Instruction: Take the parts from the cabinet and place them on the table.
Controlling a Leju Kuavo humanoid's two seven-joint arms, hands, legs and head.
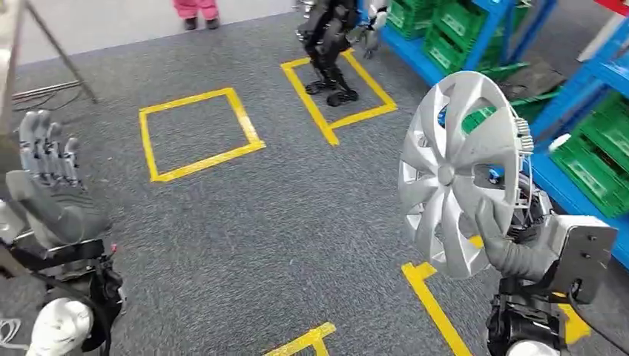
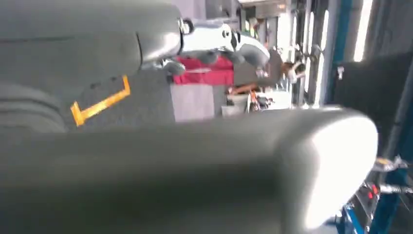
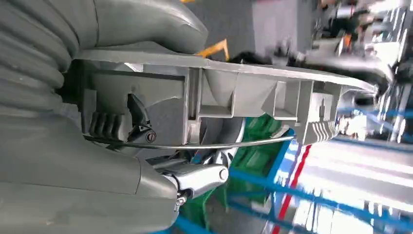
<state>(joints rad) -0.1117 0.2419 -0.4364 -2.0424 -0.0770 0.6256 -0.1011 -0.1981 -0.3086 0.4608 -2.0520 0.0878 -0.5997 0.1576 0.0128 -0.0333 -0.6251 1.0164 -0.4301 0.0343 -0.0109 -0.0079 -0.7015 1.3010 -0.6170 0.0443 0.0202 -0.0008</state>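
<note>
The right hand (image 1: 512, 248) grips a silver wheel cover (image 1: 456, 174) by its lower rim. The thumb presses on the front face and the fingers are tucked behind it. The wheel cover stands almost upright in the air, above the floor, with its spokes facing the middle of the room. In the right wrist view the wheel cover (image 3: 229, 92) shows its edge, with grey clips and a thin wire ring along the back.

The left hand (image 1: 48, 174) is raised on the other side, holding nothing. Its fingers point up and sit a little apart.

Between the two hands there is a wide stretch of grey carpet floor (image 1: 297, 222). A square of yellow tape (image 1: 199, 133) lies on it, well away from both hands. Another yellow tape box (image 1: 337, 89) sits farther off, and a second dark robot (image 1: 330, 44) stands in it. A yellow tape corner (image 1: 430, 297) lies on the floor just under the wheel cover.

Blue shelves (image 1: 564, 111) with green crates (image 1: 597, 159) run along the right side, close behind the wheel cover. Pink trouser legs of a person (image 1: 196, 11) show at the far edge of the carpet.
</note>
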